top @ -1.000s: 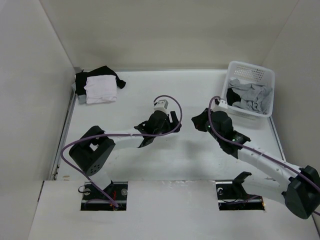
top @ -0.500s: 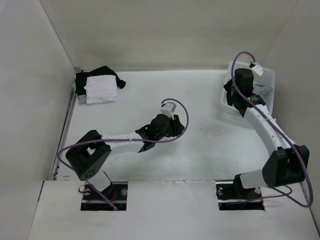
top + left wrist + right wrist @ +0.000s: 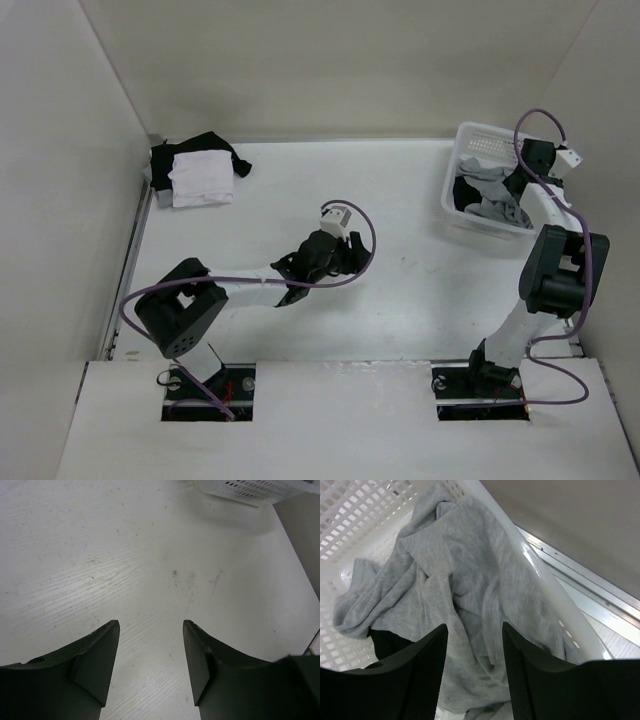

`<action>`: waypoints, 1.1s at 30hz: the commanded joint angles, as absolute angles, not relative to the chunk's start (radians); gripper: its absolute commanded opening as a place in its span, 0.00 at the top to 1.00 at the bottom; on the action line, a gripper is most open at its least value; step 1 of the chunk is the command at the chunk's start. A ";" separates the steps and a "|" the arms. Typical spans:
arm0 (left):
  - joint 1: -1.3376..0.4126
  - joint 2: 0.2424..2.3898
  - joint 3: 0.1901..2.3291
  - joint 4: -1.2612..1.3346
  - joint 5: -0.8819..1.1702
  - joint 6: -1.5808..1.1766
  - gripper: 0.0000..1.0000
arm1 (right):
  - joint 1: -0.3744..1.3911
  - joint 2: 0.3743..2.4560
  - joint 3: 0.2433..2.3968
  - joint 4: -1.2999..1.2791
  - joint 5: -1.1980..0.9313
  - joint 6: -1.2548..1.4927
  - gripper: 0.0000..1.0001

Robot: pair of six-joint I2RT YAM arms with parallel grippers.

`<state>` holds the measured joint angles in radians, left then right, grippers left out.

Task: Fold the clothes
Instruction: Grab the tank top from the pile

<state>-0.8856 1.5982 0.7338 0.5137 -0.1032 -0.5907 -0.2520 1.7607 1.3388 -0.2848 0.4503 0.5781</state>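
Grey T-shirt [image 3: 455, 580] lies crumpled in white lattice basket [image 3: 535, 575], right under & ahead of R gripper [image 3: 472, 630]. Its fingers are spread, nothing pinched; can't tell if tips touch the fabric. Black cloth [image 3: 387, 640] peeks from under the grey by that gripper's left finger. L gripper [image 3: 151, 625] is spread too, empty, over bare table [image 3: 125, 555], basket ahead to its right. White garment [image 3: 200, 178] atop black garment [image 3: 205, 145] sits at far-left corner, well apart from both grippers.
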 commanded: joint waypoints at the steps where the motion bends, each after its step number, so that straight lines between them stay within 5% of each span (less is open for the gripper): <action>1: -0.881 1.623 0.729 0.583 -0.092 -0.584 0.48 | -0.258 1.795 1.410 -0.239 0.370 0.529 0.49; 11: -0.880 1.652 0.739 0.584 -0.078 -0.591 0.48 | -0.254 1.812 1.362 -0.150 0.305 0.520 0.72; 24: -0.880 1.654 0.735 0.588 -0.068 -0.604 0.48 | -0.257 1.833 1.354 -0.176 0.365 0.526 0.60; 33: -0.877 1.666 0.738 0.588 -0.064 -0.611 0.48 | -0.235 1.827 1.362 -0.132 0.318 0.514 0.78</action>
